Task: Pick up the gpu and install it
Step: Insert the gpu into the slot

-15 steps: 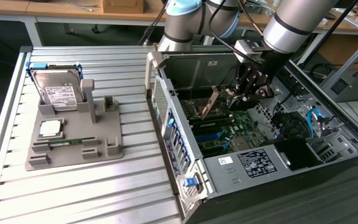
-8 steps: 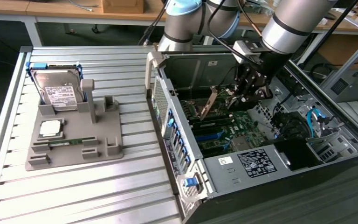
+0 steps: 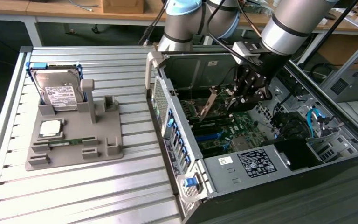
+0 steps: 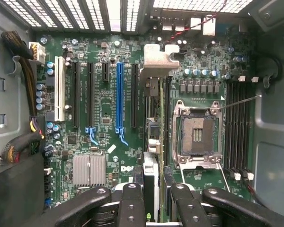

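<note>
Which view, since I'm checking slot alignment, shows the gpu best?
The wrist view: the gpu runs edge-on between the gripper fingers, its silver bracket at the far end, over the motherboard and its slots. The exterior view shows it tilted inside the open case, held by the gripper, its face partly hidden.

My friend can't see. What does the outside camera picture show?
A robot arm's gripper holds a graphics card inside an open computer case, above its green circuit board. On the exterior view's left, a gray stand on the table carries a hard drive.
</note>
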`<state>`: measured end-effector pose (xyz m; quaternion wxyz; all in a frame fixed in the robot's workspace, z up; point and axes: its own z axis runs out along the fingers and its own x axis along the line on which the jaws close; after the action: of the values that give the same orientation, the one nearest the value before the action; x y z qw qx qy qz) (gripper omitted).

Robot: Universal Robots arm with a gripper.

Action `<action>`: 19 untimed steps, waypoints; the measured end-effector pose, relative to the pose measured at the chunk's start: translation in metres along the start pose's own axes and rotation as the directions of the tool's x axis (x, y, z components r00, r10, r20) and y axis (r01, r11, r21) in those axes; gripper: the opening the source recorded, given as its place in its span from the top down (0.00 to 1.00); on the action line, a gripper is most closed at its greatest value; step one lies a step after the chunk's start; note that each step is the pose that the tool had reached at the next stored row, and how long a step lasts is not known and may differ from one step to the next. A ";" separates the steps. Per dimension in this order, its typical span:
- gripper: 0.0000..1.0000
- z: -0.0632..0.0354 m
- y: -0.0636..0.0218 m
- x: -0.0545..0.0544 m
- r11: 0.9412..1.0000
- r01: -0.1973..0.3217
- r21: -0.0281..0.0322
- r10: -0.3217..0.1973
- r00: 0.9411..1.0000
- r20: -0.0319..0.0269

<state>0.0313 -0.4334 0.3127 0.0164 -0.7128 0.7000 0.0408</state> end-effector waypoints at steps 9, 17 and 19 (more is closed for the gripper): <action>0.73 0.0015 0.0070 0.003 1.000 0.000 0.000 0.000 1.000 0.000; 0.73 0.0027 0.0131 0.005 1.000 0.000 0.000 0.000 1.000 0.000; 0.73 0.0030 0.0145 0.006 1.000 0.000 0.000 0.000 1.000 0.000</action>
<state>0.0169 -0.4395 0.3097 0.0163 -0.7128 0.7000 0.0408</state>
